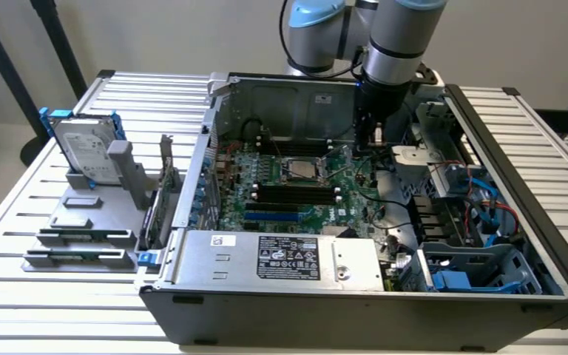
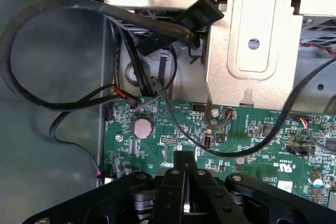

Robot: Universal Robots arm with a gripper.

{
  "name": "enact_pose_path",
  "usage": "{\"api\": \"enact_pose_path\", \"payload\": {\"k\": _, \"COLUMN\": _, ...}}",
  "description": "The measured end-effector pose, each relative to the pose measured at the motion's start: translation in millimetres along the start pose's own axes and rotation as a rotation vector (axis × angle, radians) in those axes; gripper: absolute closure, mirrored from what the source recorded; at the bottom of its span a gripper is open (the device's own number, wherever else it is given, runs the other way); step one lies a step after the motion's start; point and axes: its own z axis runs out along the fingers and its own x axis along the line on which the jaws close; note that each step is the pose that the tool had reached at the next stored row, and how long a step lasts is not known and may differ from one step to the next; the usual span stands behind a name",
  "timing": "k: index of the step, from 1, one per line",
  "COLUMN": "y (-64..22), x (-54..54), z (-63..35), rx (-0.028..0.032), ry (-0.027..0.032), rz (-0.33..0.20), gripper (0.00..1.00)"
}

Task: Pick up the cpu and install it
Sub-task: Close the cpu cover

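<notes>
Logged on a slatted silver metal worktop (image 1: pixel 535 140): one open grey steel computer case (image 1: pixel 264 314), interior exposed.

Noted flat on the case floor: a green circuit board (image 1: pixel 239 211) (image 2: pixel 252 145) with long black memory slots (image 1: pixel 289 194).

Located at the middle of that board, inside a metal socket frame: the cpu (image 1: pixel 302 168), a small flat silver-grey square chip, lying level. Seating not discernible.

Placed along the near wall: a silver power-supply box (image 1: pixel 274 257) with a printed label. Placed in the near corner at the exterior view's right: a blue plastic drive cage (image 1: pixel 472 275).

Set outside the case at the exterior view's left: a grey fixture tray (image 1: pixel 106 214) carrying, upright, a large silver hard drive in a blue bracket (image 1: pixel 82 151).

Positioned over the far part of the case, to the exterior view's right of the cpu and apart from it: a grey-and-blue robot arm (image 1: pixel 398 37) ending in a black gripper (image 1: pixel 376 137) (image 2: pixel 185 167). Jaws pressed together without a gap. Held item: none.

Seen beyond the jaws from the wrist: a round silver coin battery (image 2: pixel 142 128), a thick black cable loop (image 2: pixel 68 4) and a pale folded metal bracket (image 2: pixel 254 51).
</notes>
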Motion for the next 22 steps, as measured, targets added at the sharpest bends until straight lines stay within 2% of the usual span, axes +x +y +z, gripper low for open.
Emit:
{"api": "enact_pose_path", "payload": {"k": 1, "y": -0.1, "x": 0.1, "z": 0.1, "rx": 0.0082, "ry": 0.0016, "rz": 0.001, "gripper": 0.89}}
{"api": "enact_pose_path", "payload": {"k": 2, "y": -0.2, "x": 0.1, "z": 0.1, "rx": 0.0189, "ry": 0.0023, "rz": 0.002, "gripper": 0.89}}
{"api": "enact_pose_path", "payload": {"k": 6, "y": -0.8, "x": 0.0, "z": 0.0, "rx": 0.0705, "ry": 0.0044, "rz": 0.007, "gripper": 0.89}}
{"api": "enact_pose_path", "payload": {"k": 9, "y": -1.4, "x": 0.0, "z": 0.0, "rx": 0.1052, "ry": 0.0059, "rz": 0.011, "gripper": 0.89}}
{"api": "enact_pose_path", "payload": {"k": 15, "y": -6.6, "x": 0.3, "z": 0.0, "rx": 0.167, "ry": 0.0088, "rz": 0.018, "gripper": 0.89}}
{"api": "enact_pose_path", "payload": {"k": 18, "y": -11.6, "x": 0.5, "z": 0.0, "rx": 0.1918, "ry": 0.0098, "rz": 0.02, "gripper": 0.89}}
{"api": "enact_pose_path", "payload": {"k": 22, "y": -20.5, "x": 0.9, "z": 0.1, "rx": 0.2131, "ry": 0.0107, "rz": 0.022, "gripper": 0.89}}
